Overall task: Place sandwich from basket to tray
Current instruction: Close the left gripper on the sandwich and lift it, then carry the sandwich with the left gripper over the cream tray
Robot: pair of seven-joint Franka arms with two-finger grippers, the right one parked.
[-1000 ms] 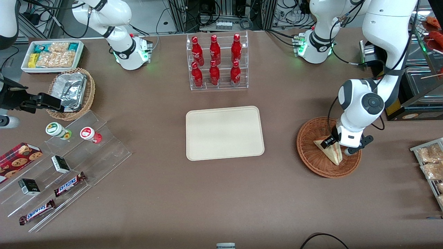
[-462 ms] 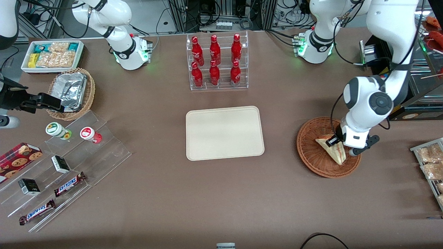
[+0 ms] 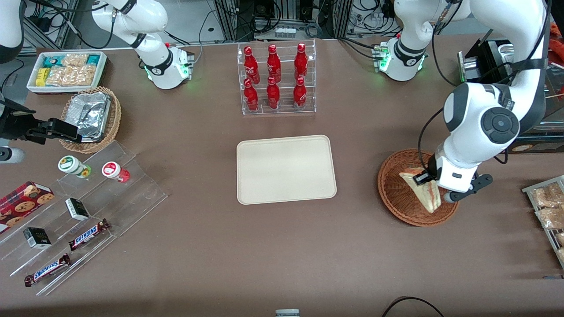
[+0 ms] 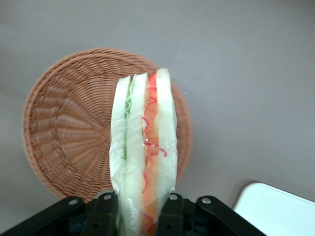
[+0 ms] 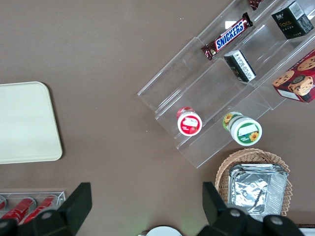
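The sandwich [image 3: 423, 193] [image 4: 143, 147] is a wrapped triangular wedge with pale bread and pink-orange and green layers. It hangs above the reddish-brown wicker basket [image 3: 396, 193] [image 4: 69, 132], lifted clear of the weave. My gripper [image 3: 434, 188] [image 4: 142, 219] is shut on the sandwich's wide end, one black finger on each bread face. The cream tray [image 3: 285, 169] [image 4: 275, 211] lies flat at the table's middle, toward the parked arm's end from the basket, with nothing on it.
A clear rack of red bottles [image 3: 275, 79] stands farther from the front camera than the tray. A rack of wrapped snacks [image 3: 548, 207] sits at the working arm's table edge. Acrylic steps with candy bars [image 3: 79, 207], a foil-lined wicker basket [image 3: 90, 116] and a white snack bin [image 3: 66, 70] lie toward the parked arm's end.
The gripper, shut on the sandwich throughout, has risen with it; the wrist and arm now stand higher over the basket and the sandwich hangs above the weave.
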